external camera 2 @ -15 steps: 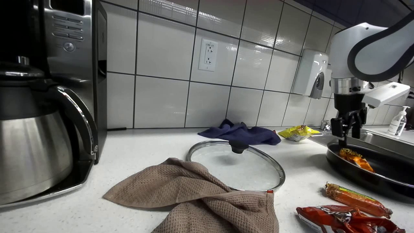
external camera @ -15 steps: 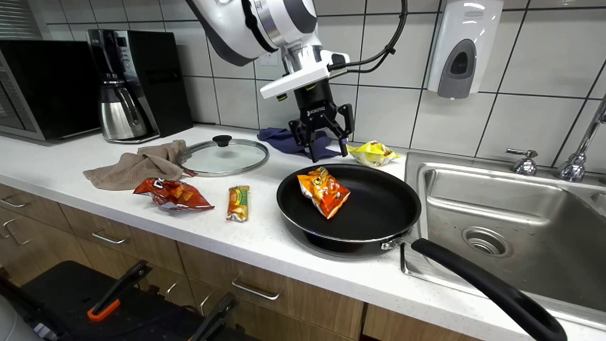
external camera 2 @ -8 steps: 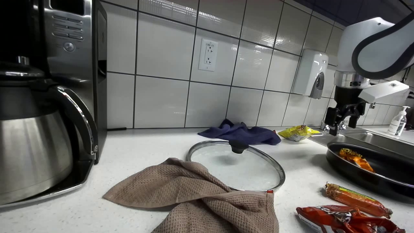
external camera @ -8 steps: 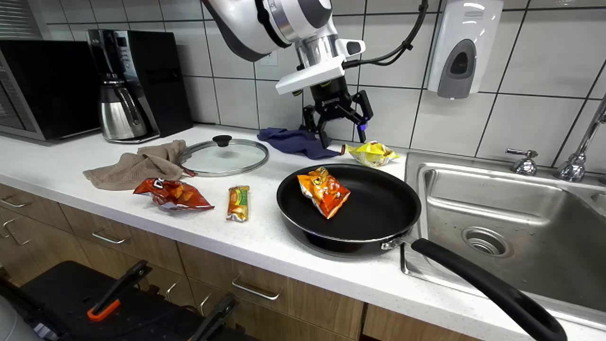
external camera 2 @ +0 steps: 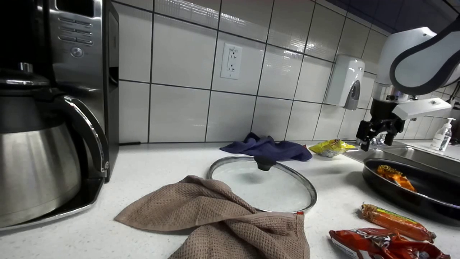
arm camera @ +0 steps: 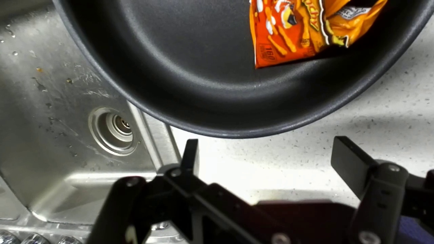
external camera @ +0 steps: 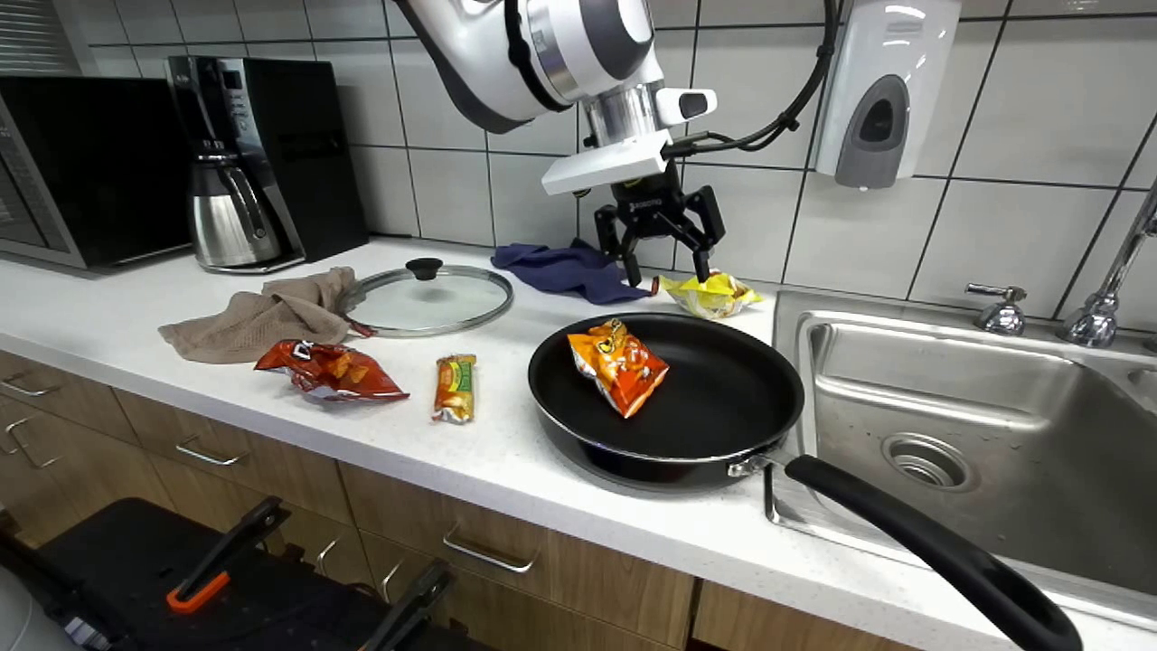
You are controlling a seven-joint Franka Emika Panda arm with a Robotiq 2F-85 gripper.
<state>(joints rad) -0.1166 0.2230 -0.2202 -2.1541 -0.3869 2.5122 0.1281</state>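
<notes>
The jaws of the gripper (arm camera: 266, 150) are spread wide and nothing is held; counter (arm camera: 254, 162) is seen between the pads (arm camera: 351, 166). Over the last second the jaws were parted further, and the gripper was lifted away from the rim of the black pan (external camera: 723, 398) and drawn back toward the tiled wall (external camera: 750, 226). The orange packet (external camera: 622, 364) was not shifted: it is found inside the pan, off-centre, well apart from the pads. By judgement, it is left free there. In the wrist view, "nchy" and "160" can be read on it; further print is cut off or too small. Lettering on the gripper's body is blurred. Farther out, a yellow packet (external camera: 711, 297) is noted near a blue cloth (external camera: 568, 271), a snack bar (external camera: 454, 389) beside the pan, and a red packet (external camera: 330, 371) beyond the bar. No full brand name is legible.
</notes>
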